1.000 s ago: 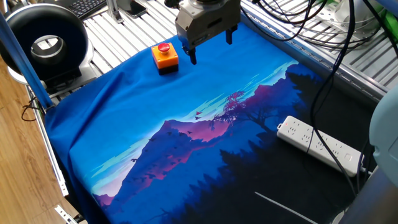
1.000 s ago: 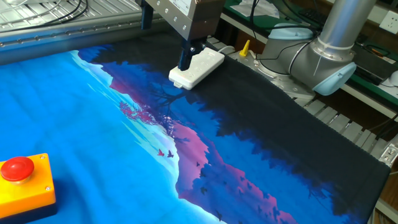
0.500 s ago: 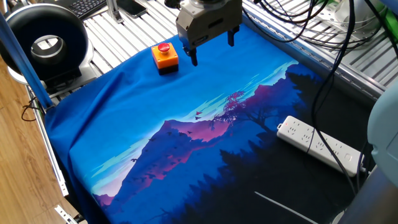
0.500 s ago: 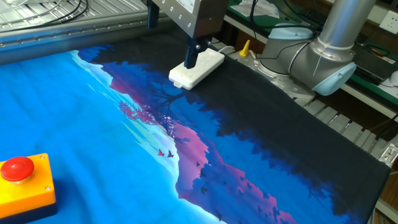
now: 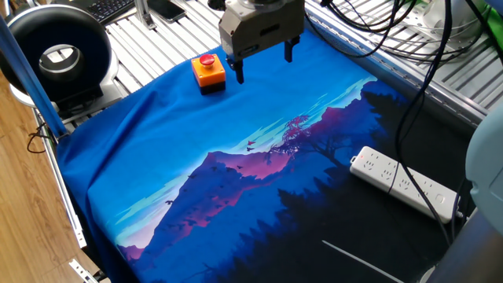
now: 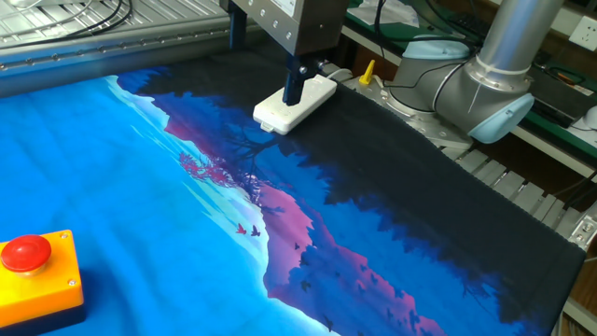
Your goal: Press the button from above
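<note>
- Gripper (image 5: 262, 67): fingers spread, clear gap between the two tips, nothing held. It hangs well away from the button (image 5: 207, 60), high above the cloth, not over the cap.
- Button: red cap on an orange box (image 5: 209, 73), sitting on the blue cloth (image 5: 196, 157) near its far edge; cap looks raised, nothing touching it.
- Progress (judgement): approach only. No press made. Left to do: shift the gripper sideways over the cap, then descend onto it.
- Power strip (image 5: 402, 183) lies well apart from the button, across the cloth.
- Hidden or unclear: in the other fixed view the gripper body is cut off at the top edge but both fingers show; the box (image 6: 37, 280) is clipped at the frame corner. Tips are well above the level of the cap.
</note>
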Controlling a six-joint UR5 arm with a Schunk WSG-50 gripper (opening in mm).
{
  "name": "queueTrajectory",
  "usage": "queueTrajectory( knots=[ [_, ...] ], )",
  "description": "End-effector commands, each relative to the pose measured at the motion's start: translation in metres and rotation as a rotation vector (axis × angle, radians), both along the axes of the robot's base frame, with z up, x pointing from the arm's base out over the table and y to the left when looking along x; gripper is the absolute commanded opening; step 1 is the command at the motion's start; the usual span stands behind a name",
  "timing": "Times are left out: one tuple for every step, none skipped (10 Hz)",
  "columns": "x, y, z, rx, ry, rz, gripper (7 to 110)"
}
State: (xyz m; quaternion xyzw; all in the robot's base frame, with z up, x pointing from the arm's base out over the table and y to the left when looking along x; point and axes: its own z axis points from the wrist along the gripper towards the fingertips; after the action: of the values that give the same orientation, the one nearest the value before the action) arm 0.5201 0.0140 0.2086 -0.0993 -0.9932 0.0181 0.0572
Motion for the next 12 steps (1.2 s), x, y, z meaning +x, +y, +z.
queueTrajectory(
  knots=[
    [-0.002, 0.003, 0.000, 0.016, 0.010, -0.002, 7],
    [-0.003, -0.004, 0.001, -0.010, 0.016, 0.024, 7],
    [-0.009, -0.017, 0.005, -0.059, 0.037, 0.054, 7],
    [-0.010, -0.022, 0.006, -0.072, 0.040, 0.068, 7],
    [-0.011, -0.021, 0.005, -0.067, 0.048, 0.082, 7],
    [-0.013, -0.020, 0.005, -0.059, 0.056, 0.090, 7],
    [-0.014, -0.023, 0.006, -0.069, 0.062, 0.100, 7],
    [-0.016, -0.024, 0.007, -0.075, 0.070, 0.110, 7],
    [-0.017, -0.024, 0.007, -0.071, 0.074, 0.114, 7],
    [-0.017, -0.017, 0.006, -0.050, 0.072, 0.082, 7],
    [-0.017, -0.005, 0.005, -0.008, 0.067, 0.040, 7],
    [-0.017, -0.003, 0.005, 0.000, 0.067, 0.040, 7]
  ],
)
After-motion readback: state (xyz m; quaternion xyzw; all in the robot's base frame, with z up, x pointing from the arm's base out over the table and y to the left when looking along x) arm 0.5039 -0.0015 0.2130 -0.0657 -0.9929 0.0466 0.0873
